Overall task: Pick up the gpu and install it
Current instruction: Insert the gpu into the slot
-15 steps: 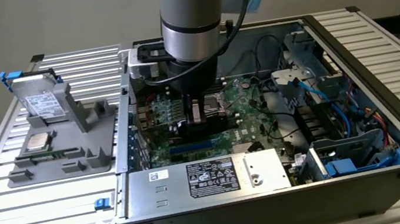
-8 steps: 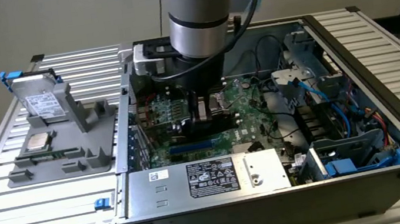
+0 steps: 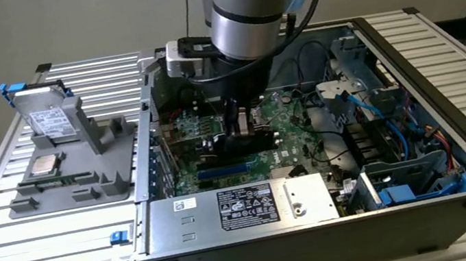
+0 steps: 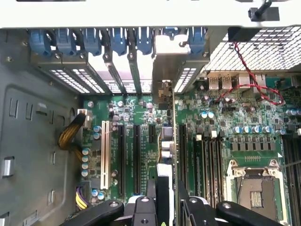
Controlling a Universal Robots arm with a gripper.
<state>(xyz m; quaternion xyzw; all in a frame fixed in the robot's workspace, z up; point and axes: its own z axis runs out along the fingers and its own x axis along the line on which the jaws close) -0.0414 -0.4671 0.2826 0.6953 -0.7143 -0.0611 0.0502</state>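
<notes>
Gripper: the gripper point(image 4: 165, 205) is closed part-way, its fingers clamped on the upper edge of the gpu point(image 4: 163, 181). This carries the thin card on edge with its connector side turned downward.
Gpu: the card is held upright inside the case point(image 3: 407, 59) and is seen edge-on in the wrist view, over the motherboard point(image 4: 235, 108). It is judged to be kept vertical because a slot can only be entered edge first.
Seating: it cannot be told whether the lower edge is already in a slot or just above one.
Expansion slots: the long black expansion slots point(image 4: 136, 155) lie parallel to the card and just beside its line. The card appears to be squared to them so that its edge can meet one along its whole length.
End bracket: the silver end bracket point(image 4: 170, 59) at the card's far end is set against an opening in the case's rear wall. It is probably placed there so that it can fill that gap.
Blue clips: a row of blue clips point(image 4: 117, 40) is ranged along the rear wall above the openings, presumably to lock brackets down.
Tray: a grey tray point(image 3: 123, 168) is laid outside the case, on the exterior view's left. The hard drive point(image 3: 51, 119) is stood in its holder there, well apart from the gripper.
</notes>
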